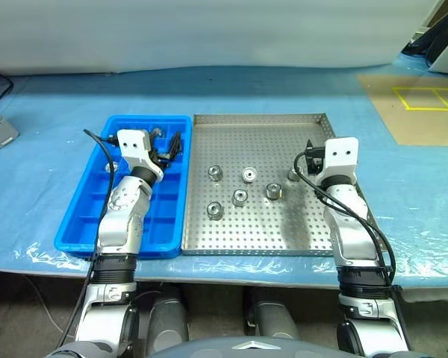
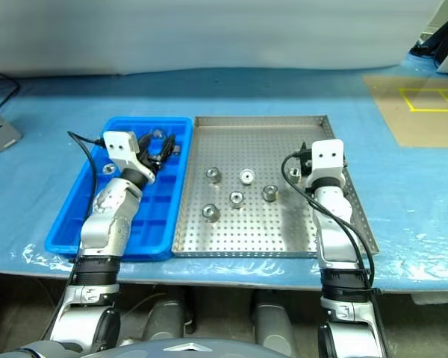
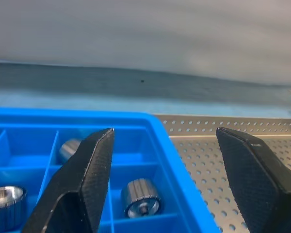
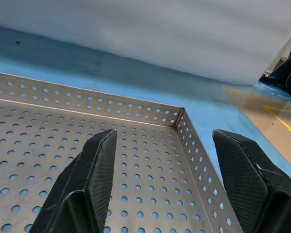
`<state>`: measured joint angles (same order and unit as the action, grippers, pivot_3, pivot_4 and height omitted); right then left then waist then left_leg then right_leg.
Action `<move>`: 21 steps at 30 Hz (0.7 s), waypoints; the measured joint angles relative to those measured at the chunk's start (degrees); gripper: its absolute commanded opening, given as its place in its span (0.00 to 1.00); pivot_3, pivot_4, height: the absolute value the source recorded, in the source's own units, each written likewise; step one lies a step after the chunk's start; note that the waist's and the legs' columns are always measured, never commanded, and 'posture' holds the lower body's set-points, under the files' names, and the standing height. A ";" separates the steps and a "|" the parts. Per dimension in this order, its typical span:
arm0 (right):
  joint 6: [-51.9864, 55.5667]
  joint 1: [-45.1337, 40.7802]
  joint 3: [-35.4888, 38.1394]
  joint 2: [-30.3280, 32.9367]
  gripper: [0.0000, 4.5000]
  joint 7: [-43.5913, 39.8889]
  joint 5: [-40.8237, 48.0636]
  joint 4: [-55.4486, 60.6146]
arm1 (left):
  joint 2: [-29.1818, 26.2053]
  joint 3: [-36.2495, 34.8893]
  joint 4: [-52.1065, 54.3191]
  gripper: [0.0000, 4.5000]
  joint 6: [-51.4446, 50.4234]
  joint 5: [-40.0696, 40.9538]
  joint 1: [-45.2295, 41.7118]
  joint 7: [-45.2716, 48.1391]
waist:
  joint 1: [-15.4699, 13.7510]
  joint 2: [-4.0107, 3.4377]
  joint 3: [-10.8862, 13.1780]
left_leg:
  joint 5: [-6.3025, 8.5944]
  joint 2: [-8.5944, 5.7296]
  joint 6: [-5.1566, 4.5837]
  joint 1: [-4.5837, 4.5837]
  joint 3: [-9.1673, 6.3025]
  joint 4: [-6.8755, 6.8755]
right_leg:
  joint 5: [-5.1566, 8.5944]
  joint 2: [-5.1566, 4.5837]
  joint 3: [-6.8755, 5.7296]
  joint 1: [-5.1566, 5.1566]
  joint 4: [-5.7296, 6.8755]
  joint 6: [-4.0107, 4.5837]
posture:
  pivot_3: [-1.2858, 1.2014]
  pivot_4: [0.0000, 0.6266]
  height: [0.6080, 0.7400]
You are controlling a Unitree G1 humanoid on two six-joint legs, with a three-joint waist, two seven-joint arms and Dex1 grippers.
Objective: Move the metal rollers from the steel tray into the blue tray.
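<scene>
Six metal rollers [image 1: 240, 197] sit on the steel tray [image 1: 254, 235], loosely grouped mid-floor; one [image 1: 294, 174] lies just beside the right wrist. More rollers [image 3: 141, 198] lie in compartments at the far end of the blue tray [image 1: 81, 237], which sits against the steel tray's left side. Left arm reaches fwd over the blue tray, left gripper [image 3: 165, 184] above its far compartments near the shared wall, fingers wide apart, holding nothing. Right arm reaches fwd along the steel tray's right edge; right gripper [image 4: 165, 184] aimed at the far right corner, fingers wide apart, empty.
</scene>
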<state>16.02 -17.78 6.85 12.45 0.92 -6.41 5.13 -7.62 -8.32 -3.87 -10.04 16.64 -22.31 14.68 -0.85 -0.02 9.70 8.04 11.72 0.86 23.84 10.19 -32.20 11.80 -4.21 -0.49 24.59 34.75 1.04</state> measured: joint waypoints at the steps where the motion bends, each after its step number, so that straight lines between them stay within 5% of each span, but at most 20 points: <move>1: 0.00 0.00 -0.23 0.19 0.73 -0.39 0.00 0.15 | -0.12 0.02 -0.56 0.79 0.99 0.00 0.29 0.86 | 0.00 0.00 0.00 | 0.00 0.01 0.00 -0.01 0.00 0.00 | 0.00 0.00 0.00 0.00 0.00 0.00 | 0.46 0.24 1.00; 16: -0.41 -0.01 -0.76 -1.39 0.73 0.46 -0.04 0.12 | -3.66 -1.85 -9.69 0.79 7.09 0.16 -0.62 5.94 | -0.05 -0.01 -0.01 | 0.00 0.00 0.00 -0.11 0.01 0.02 | 0.00 -0.02 0.02 -0.10 0.00 0.01 | 0.45 0.24 1.00; 21: -0.63 -0.07 -0.82 -1.64 0.73 0.72 -0.06 0.07 | -6.73 0.85 -10.92 0.79 3.55 0.19 -8.29 11.44 | -0.45 -0.01 0.00 | -0.01 0.00 0.01 -0.10 0.01 -0.01 | 0.00 -0.04 0.01 -0.10 0.07 0.02 | 0.44 0.24 1.00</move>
<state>15.40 -17.85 6.03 10.81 1.64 -6.47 5.20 -14.34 -7.47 -14.80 -6.49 16.82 -30.60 26.12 -1.31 -0.03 9.69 8.03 11.72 0.88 23.73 10.20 -32.21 11.80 -4.25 -0.48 24.49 34.82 1.06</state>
